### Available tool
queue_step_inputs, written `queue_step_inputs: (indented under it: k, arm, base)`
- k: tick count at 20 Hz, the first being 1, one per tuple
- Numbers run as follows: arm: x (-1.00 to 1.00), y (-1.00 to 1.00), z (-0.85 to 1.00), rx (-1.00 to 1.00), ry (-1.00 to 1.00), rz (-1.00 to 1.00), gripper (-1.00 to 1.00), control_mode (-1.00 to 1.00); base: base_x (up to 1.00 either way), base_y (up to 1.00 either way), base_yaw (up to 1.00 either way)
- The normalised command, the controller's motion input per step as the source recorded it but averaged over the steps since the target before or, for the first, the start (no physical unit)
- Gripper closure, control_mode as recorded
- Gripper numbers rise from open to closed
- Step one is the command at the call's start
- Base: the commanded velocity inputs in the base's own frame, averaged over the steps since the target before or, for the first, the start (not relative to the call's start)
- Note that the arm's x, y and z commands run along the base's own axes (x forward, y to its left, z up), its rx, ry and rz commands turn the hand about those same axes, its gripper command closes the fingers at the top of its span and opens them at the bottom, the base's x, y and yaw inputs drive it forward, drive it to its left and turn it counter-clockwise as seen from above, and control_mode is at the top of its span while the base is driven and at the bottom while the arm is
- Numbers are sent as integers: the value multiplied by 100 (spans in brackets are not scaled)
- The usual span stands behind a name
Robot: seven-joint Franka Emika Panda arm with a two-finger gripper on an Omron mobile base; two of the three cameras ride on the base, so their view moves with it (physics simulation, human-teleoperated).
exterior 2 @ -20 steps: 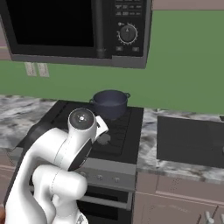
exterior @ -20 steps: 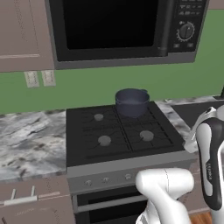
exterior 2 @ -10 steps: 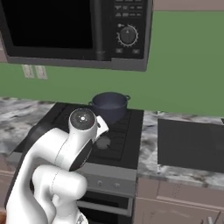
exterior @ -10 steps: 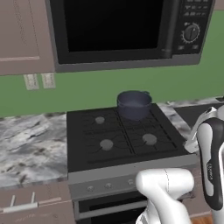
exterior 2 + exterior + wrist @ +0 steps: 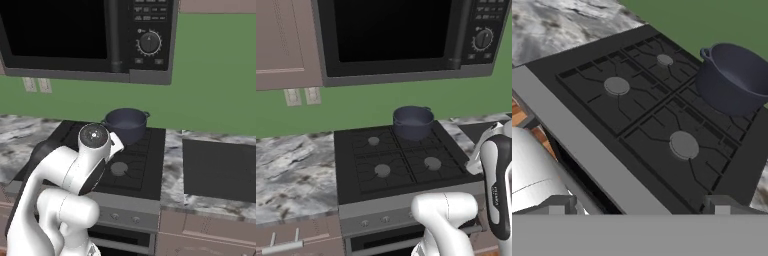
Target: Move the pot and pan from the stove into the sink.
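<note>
Whole scene slid a little and grew larger in both base views over the last second: base rolling closer to the stove [image 5: 381, 155], nothing on it moved. Pot [image 5: 413, 122] sitting as before on the rear right burner, just under the microwave [image 5: 396, 35]. Hand [image 5: 639, 206] released, fingertips [image 5: 557, 205] wide apart at the bottom of the hand view with nothing between them, well short of the pot. Judged an approach step only: no lift begun, pot yet to be grasped.

Right base view gives the goal best: sink [image 5: 220, 170] at right of frame, beside the stove, with a strip of marbled desk [image 5: 172, 165] between. Left base view adds the desk stretching away at lower left. Hand view brings the pot's near loop handle close, upper right.
</note>
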Motion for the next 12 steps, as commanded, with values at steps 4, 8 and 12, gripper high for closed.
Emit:
queue_step_inputs:
  k: [4, 8, 12]
  arm:
    - [0, 0, 0, 0, 0, 0, -100, 100]
    - [0, 0, 0, 0, 0, 0, -100, -100]
    - [35, 4, 0, 0, 0, -3, -100, -100]
  base:
    - [8, 11, -1]
    - [0, 0, 0]
    - [0, 0, 0]
